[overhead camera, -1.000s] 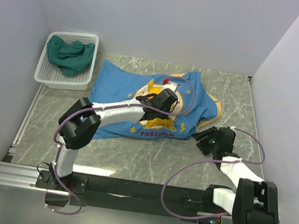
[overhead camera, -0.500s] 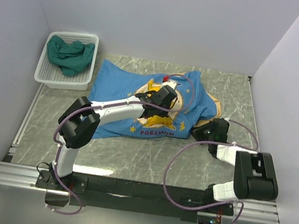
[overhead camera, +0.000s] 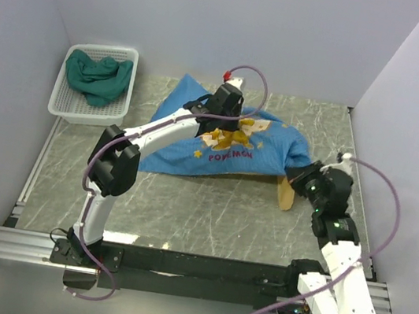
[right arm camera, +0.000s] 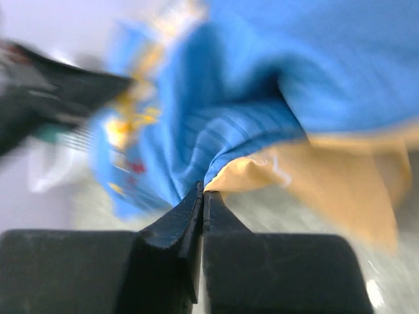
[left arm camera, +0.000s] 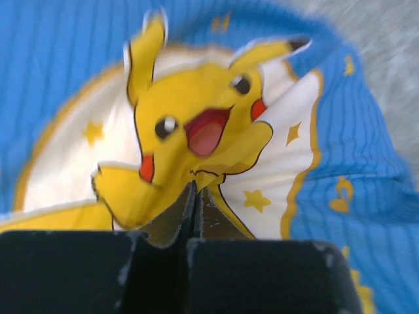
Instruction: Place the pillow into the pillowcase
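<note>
Two robot arms work a blue striped fabric pillowcase [overhead camera: 262, 153] with a yellow cartoon print on a grey marbled desk [overhead camera: 185, 209]. The left gripper [left arm camera: 195, 199], jaws closed, pinches the cloth at the printed circle and holds it raised toward the back of the desk. The right gripper [right arm camera: 201, 193], likewise clamped, has the hem at the right end, where the blue outside meets the mustard-yellow lining [overhead camera: 287, 193]. The cream-white quilted pillow cannot be seen from where I stand, so whether it sits inside the case is impossible to tell. The step looks like opening or straightening the case. Done well, each pinch takes one layer only and the two draw apart gently, so the mouth gapes rather than twists.
</note>
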Controlling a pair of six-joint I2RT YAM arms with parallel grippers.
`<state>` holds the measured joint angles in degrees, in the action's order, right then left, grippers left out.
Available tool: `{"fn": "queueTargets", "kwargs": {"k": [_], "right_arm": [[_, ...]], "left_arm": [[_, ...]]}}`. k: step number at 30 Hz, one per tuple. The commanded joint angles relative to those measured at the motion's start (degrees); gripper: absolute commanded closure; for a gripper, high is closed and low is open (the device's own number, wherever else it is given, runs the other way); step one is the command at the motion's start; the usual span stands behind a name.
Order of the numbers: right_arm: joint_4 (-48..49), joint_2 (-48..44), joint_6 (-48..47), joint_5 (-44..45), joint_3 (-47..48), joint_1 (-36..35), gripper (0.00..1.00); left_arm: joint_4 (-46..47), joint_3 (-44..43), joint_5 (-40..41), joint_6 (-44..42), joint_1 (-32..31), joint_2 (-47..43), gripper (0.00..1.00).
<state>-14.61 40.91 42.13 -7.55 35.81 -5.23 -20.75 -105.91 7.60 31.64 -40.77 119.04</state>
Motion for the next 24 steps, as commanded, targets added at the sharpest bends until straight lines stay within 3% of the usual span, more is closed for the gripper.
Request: {"fn": "queueTargets", "kwargs": {"k": [1,3,4,6,7,8,11,13,20,24], "right_arm": [[-1.8,2.1,-1.9,2.3,-8.2,0.3,0.74],[-2.2,1.6,-1.9,2.4,-8.6,0.3,0.46],[-2.3,1.1,-1.9,2.3,-8.0,0.4,0.40],[-3.9,-0.3,-2.2,2.6,-6.0,0.2,0.32],[-4.6,-0.5,-2.9,3.8,-3.5,0.2,0.30],[-5.2,-0.4,-3.1,4.6,-2.2,0.2,0.30],[-5.0,3.0,-3.8,6.1,1.7,0.3,0.29],[-1.9,6.5,-4.2,7.1,4.3,0.3,0.30],[4.9,32.3,-4.5,2.7,13.8,0.2,0.36],[6.5,33.0,-5.5,4.2,10.2,3.5,0.29]], "left_arm": [[-1.0,4.5,2.5,-1.3,1.3,0.2,0.99],[-0.2,7.1,2.2,-0.6,0.5,-0.3,0.97],[0.3,8.1,2.1,-0.1,0.3,-0.5,0.95],[2.4,11.0,1.2,1.0,0.2,-2.0,0.80],[3.1,11.9,1.2,1.2,0.1,-2.6,0.74],[3.6,13.3,1.2,1.5,0.1,-3.2,0.59],[4.9,15.1,0.8,1.9,-0.2,-5.2,0.40],[6.0,15.9,0.2,1.9,-0.5,-5.9,0.39],[4.8,17.0,1.9,1.9,-4.7,-5.8,0.39],[6.0,22.0,2.6,3.5,-5.7,-9.3,0.39]]}}
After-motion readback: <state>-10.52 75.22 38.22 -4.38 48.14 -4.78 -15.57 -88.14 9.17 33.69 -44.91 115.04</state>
